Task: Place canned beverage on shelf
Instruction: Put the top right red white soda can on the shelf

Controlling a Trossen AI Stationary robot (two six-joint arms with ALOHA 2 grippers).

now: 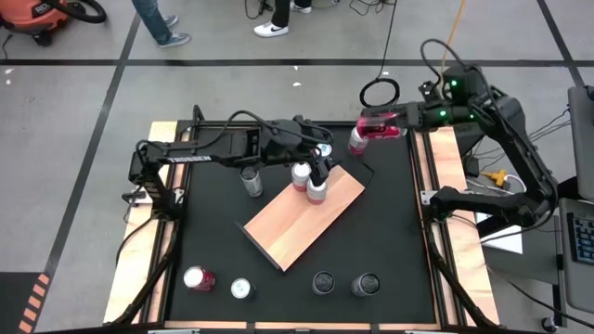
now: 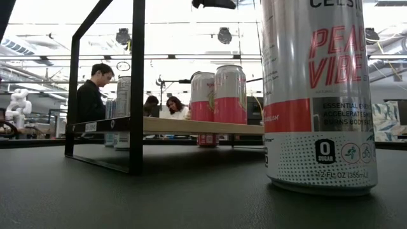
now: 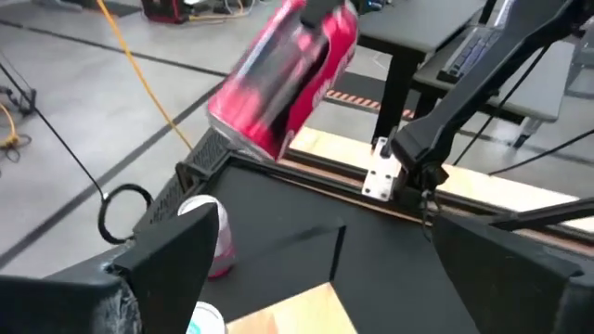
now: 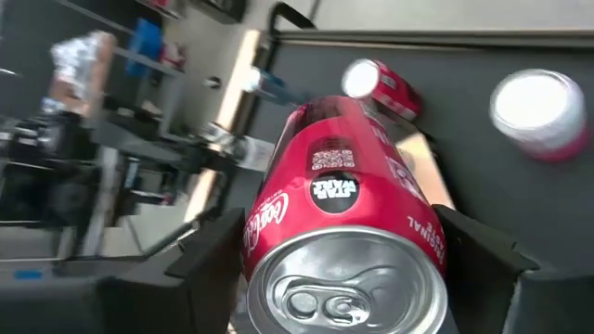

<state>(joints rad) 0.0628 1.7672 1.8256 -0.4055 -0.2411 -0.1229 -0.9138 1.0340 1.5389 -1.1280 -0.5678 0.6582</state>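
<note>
Item: my left gripper (image 1: 320, 172), fingers wide, empty over two cans (image 1: 309, 182) on the shelf (image 1: 302, 218); my right gripper (image 1: 382, 125) clasps a red can (image 4: 348, 199), queued for shelving.

Red can (image 4: 343, 186) with white script, light-brown shelf (image 1: 302, 218) edged black, pink-and-white cans (image 2: 219, 94)

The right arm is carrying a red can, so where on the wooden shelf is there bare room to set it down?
The light-brown wooden shelf board is bare over its whole near half, down to the corner facing the two dark-topped cans. Its far end is crowded: two silver-topped cans stand there under the open left gripper. The right gripper holds the red cola can beyond that end.
</note>
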